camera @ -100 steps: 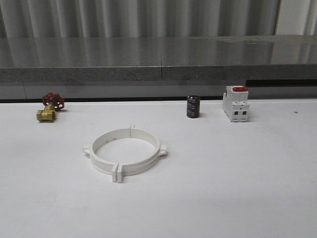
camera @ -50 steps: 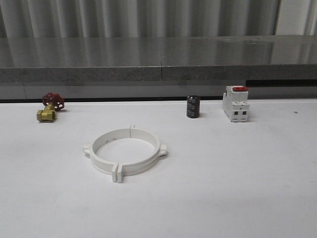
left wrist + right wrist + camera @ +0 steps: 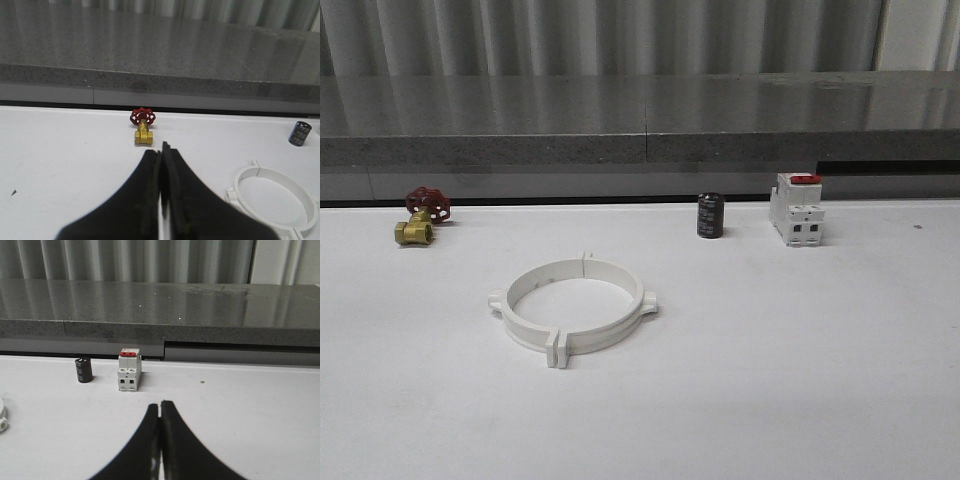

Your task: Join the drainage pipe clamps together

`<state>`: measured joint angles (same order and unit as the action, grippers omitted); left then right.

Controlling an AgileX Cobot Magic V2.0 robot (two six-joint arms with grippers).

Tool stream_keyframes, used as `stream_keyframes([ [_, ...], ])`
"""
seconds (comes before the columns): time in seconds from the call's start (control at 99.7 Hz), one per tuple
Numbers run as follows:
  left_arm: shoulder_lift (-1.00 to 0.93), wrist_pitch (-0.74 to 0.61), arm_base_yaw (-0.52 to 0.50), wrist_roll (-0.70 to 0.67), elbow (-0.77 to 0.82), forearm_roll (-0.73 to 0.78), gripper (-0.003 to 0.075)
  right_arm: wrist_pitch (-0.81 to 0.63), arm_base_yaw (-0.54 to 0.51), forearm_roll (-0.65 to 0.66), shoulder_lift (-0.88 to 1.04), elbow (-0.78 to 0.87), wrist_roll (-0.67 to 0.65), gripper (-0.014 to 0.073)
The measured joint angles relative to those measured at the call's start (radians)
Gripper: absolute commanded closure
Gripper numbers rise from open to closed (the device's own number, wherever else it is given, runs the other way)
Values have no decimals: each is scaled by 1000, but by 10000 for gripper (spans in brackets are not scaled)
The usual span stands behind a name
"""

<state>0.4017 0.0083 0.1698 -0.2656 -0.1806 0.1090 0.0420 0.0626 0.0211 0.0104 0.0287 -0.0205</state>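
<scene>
The two white drainage pipe clamps (image 3: 572, 310) lie on the white table as one joined ring, with tabs meeting at the near and far seams. In the left wrist view part of the same ring (image 3: 275, 197) lies off to one side of my left gripper (image 3: 161, 150), which is shut with nothing between its black fingers. A small white tab of the ring (image 3: 2, 417) shows at the edge of the right wrist view. My right gripper (image 3: 160, 407) is shut and empty, hovering over bare table short of the breaker.
A brass valve with a red handwheel (image 3: 422, 216) sits at the back left. A black cylinder (image 3: 710, 215) and a white red-topped breaker (image 3: 797, 209) stand at the back right. A grey stone ledge (image 3: 640, 130) runs behind the table.
</scene>
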Motion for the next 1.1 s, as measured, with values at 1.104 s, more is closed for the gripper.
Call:
stream_keyframes([
  [1.104, -405, 47, -75, 0, 177, 23, 741, 0, 0, 0, 0, 0, 0, 661],
])
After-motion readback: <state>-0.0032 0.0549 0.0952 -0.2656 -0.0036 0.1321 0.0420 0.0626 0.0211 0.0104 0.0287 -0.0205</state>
